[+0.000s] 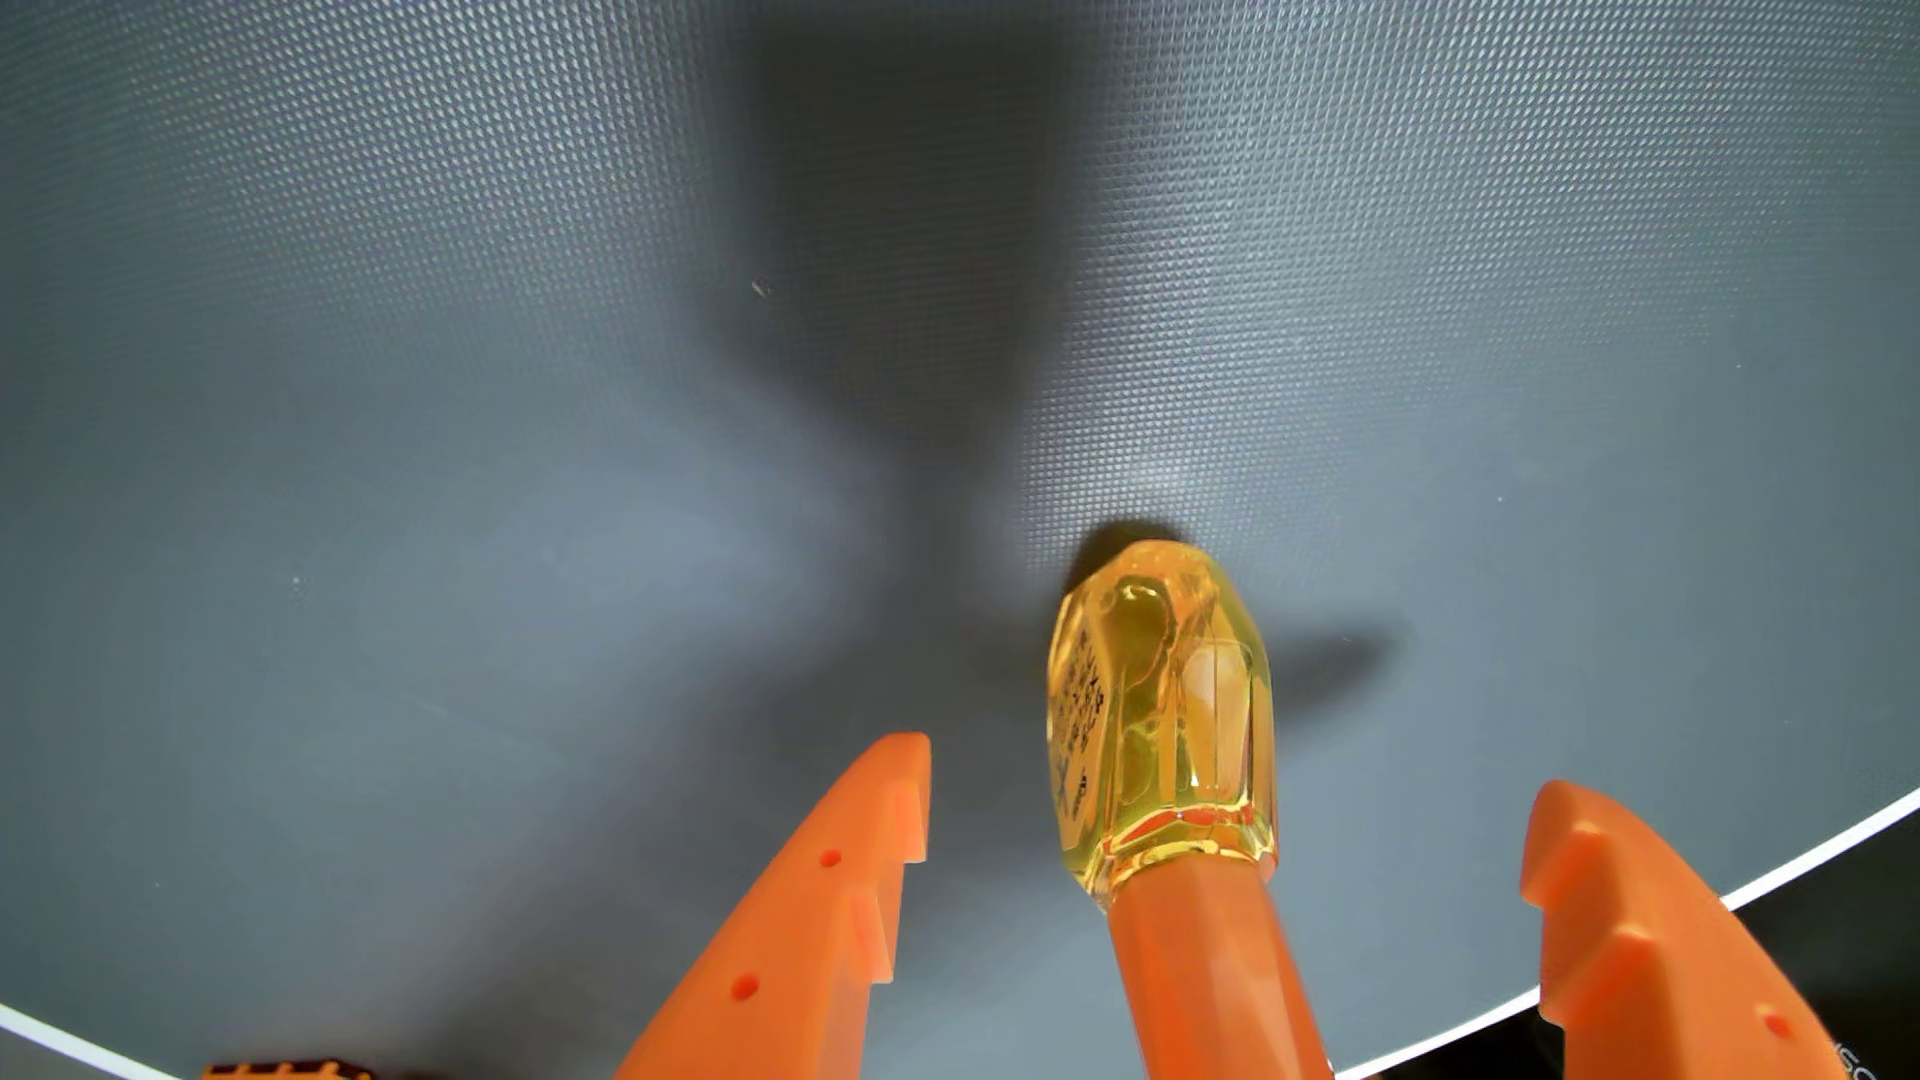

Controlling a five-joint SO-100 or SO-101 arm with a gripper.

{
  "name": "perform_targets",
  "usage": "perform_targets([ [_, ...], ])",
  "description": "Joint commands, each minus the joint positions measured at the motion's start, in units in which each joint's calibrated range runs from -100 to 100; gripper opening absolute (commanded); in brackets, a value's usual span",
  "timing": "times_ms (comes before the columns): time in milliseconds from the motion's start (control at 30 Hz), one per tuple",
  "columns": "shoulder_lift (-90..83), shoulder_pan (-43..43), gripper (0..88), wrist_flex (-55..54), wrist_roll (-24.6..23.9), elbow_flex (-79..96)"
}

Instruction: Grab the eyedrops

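The eyedrops (1164,717) bottle is probably light, stiff and slick, so gripping across its flat faceted sides looks safest. It is showing clear yellow plastic, small print down one side, and a long orange cap. It is upright on the grey mat (520,415), between the orange fingers (1590,862), which are standing wide apart, touching nothing.

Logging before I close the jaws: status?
Gripper open, orange fingers either side of the eyedrops bottle, not touching. Yellow bottle with orange cap stands on the grey mat. Nothing between fingers and bottle.
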Motion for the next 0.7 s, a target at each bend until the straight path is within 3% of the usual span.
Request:
perform_targets([
  [0,-0.90,0.81,31.7,-1.11,-0.28,2.25],
  [467,-1.15,1.23,31.3,-4.14,-0.17,4.96],
  [600,-1.15,1.31,21.6,-4.14,-0.28,4.96],
  [667,-1.07,1.40,21.2,-4.22,-0.28,4.86],
])
